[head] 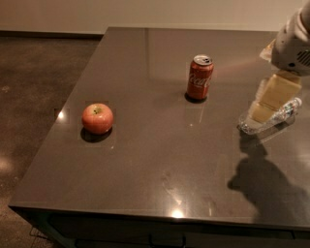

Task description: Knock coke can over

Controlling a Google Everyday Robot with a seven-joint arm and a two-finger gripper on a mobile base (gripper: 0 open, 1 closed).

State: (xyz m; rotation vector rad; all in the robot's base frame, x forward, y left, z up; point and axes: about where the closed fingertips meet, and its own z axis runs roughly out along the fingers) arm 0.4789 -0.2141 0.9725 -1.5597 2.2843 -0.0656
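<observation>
Room setting. A dark, glossy desk [160, 160] fills most of the view, its front edge running along the bottom over a darker underside. Left of it lies a mottled brown floor [38, 77]. A pale wall [145, 12] with a dark baseboard [48, 34] closes the top. Small glints [177, 213] of overhead light mark the desk surface. The end effector [264, 109] hangs over the desk's right side, above a soft shadow [266, 186].

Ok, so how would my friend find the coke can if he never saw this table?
Look at the big dark table, toward its far middle. The coke can stands upright there, between the apple on the left and the gripper by the clear bottle on the right. It is the only tall red thing with white writing and a silver top.
</observation>
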